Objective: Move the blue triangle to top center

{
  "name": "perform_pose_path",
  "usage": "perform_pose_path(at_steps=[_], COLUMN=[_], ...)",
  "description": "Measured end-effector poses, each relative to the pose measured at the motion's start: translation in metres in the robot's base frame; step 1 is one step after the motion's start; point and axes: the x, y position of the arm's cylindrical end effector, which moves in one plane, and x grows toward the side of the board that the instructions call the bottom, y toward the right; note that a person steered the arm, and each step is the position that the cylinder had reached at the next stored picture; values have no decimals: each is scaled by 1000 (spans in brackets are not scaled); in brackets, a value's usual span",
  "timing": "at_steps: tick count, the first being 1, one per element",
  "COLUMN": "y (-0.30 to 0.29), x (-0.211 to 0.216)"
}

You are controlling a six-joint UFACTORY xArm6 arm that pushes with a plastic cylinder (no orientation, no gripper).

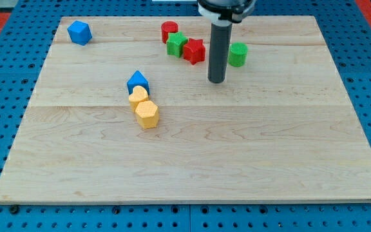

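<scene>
The blue triangle (138,82) lies left of the board's middle, touching a yellow block (138,96) just below it. My tip (216,80) rests on the board well to the right of the blue triangle, at about the same height in the view. It touches no block. The rod rises to the view's top edge.
A yellow hexagon (147,114) sits below the yellow block. At top centre are a red cylinder (169,31), a green block (176,44), a red block (194,51) and a green cylinder (237,55). A blue block (79,32) lies at top left. The wooden board (269,148) sits on blue pegboard.
</scene>
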Motion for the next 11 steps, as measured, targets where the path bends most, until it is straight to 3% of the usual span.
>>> perform_pose_path(at_steps=[1, 3, 4, 5, 9, 11], y=[-71, -189, -158, -150, 4, 19], x=[45, 7, -10, 0, -46, -99])
